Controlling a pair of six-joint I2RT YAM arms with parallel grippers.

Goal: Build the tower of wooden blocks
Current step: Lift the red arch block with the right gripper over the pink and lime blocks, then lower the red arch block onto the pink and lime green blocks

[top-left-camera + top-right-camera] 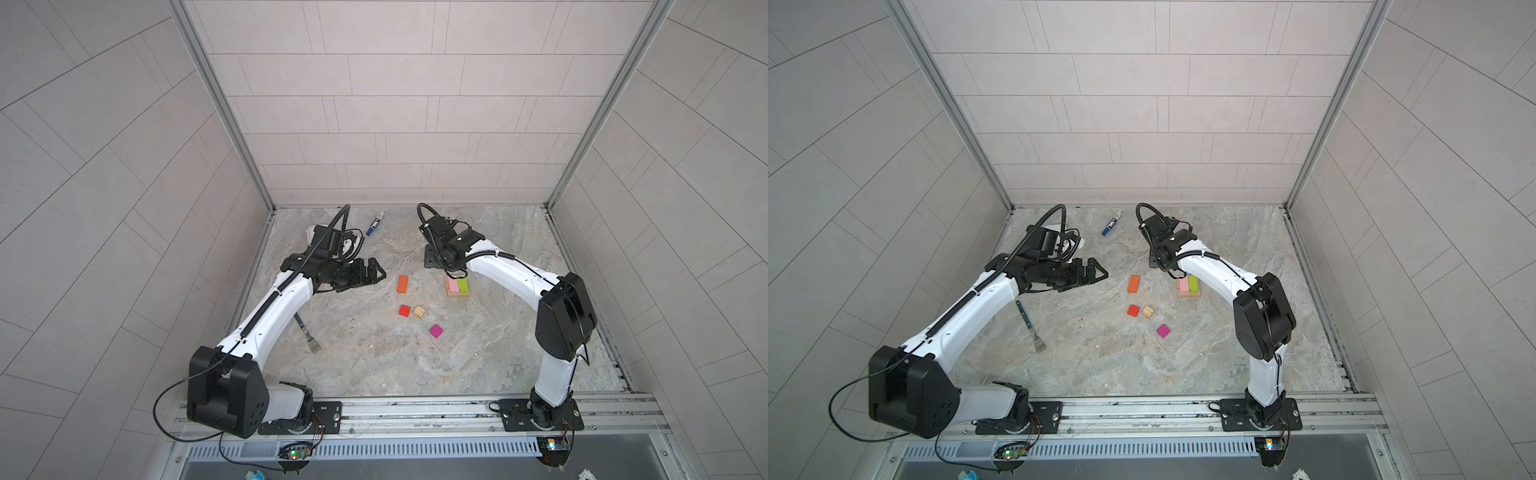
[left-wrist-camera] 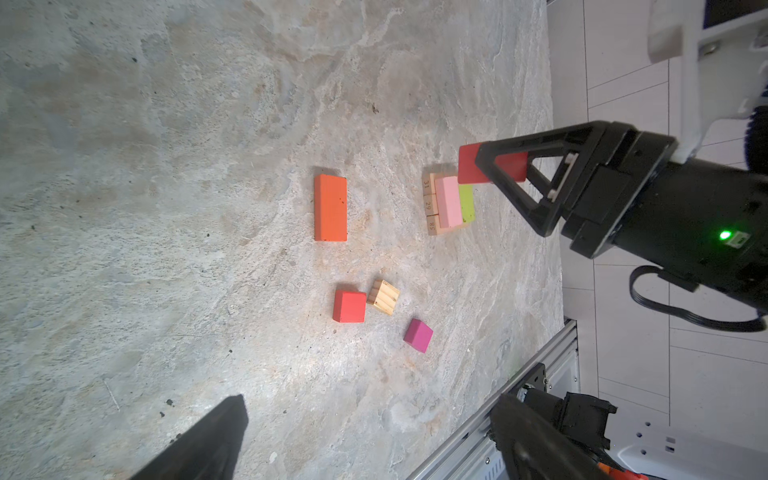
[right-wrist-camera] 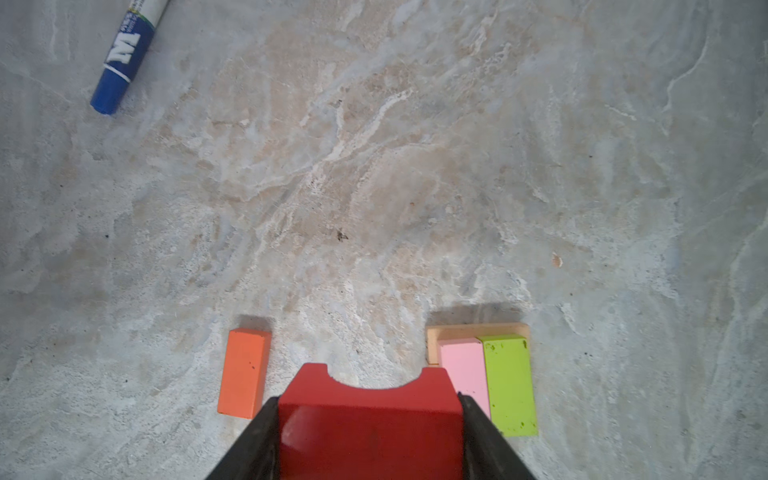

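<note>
Right gripper (image 3: 368,401): fingers closed on the flanks of the red arch (image 2: 467,164), notch facing away from the wrist. Left gripper (image 1: 376,272): fingers spread wide, empty, well apart from the blocks.

Tower (image 1: 458,286) near mid-tabletop: tan bars (image 2: 428,203) as base, pink bar (image 3: 463,370) and lime bar (image 3: 509,382) side by side on top. The arch hangs just beside the pink side, seemingly not yet over the stack.

To place it well, I judge: centre the arch across both coloured bars, keep it level, lower until both feet seat, then let go without dragging sideways.

Writing: tan bar ends read 31, 29, 85. The marker (image 3: 124,58), near the far edge, shows a white "M"; small print illegible
</note>
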